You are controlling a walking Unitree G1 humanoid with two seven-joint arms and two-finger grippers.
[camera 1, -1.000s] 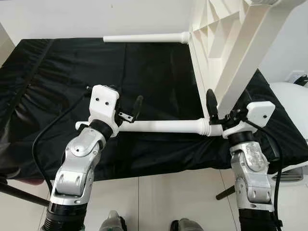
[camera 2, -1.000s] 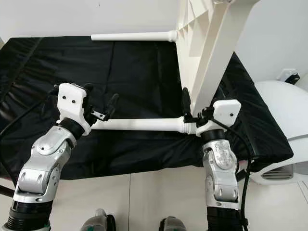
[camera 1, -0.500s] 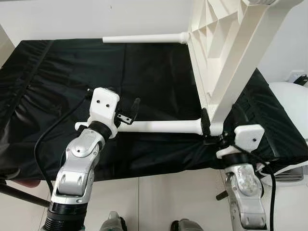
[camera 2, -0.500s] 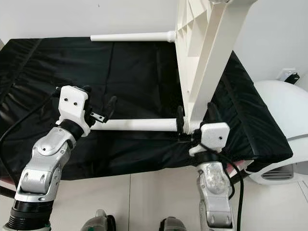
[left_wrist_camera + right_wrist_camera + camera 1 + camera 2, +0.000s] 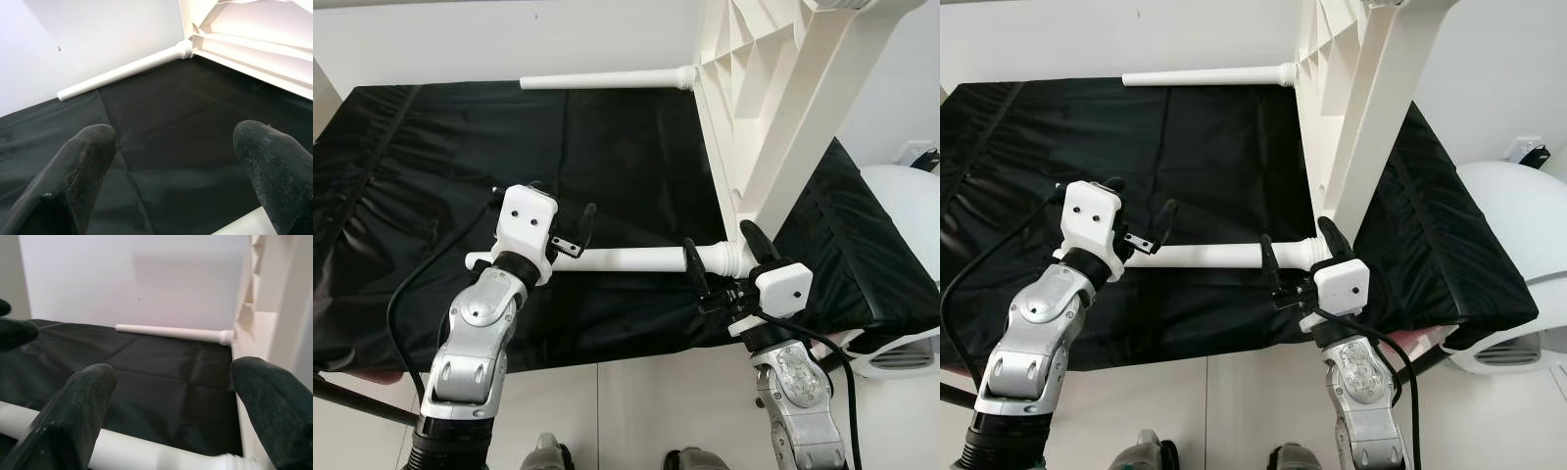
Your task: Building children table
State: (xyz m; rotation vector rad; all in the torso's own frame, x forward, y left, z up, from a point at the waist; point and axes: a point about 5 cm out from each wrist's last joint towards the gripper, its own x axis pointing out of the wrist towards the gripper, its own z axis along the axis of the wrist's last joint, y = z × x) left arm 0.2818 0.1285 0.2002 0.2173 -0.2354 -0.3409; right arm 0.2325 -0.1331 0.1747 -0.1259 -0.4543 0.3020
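The near leg (image 5: 636, 258) lay across the black cloth (image 5: 431, 176), its end at the tabletop (image 5: 773, 108) corner. The right gripper (image 5: 722, 266) had slid back along it, fingers wide over it; likely regripping to screw. The left gripper (image 5: 570, 231) stood wide. 2 legs counted, 1 far leg (image 5: 607, 78), 1 tabletop
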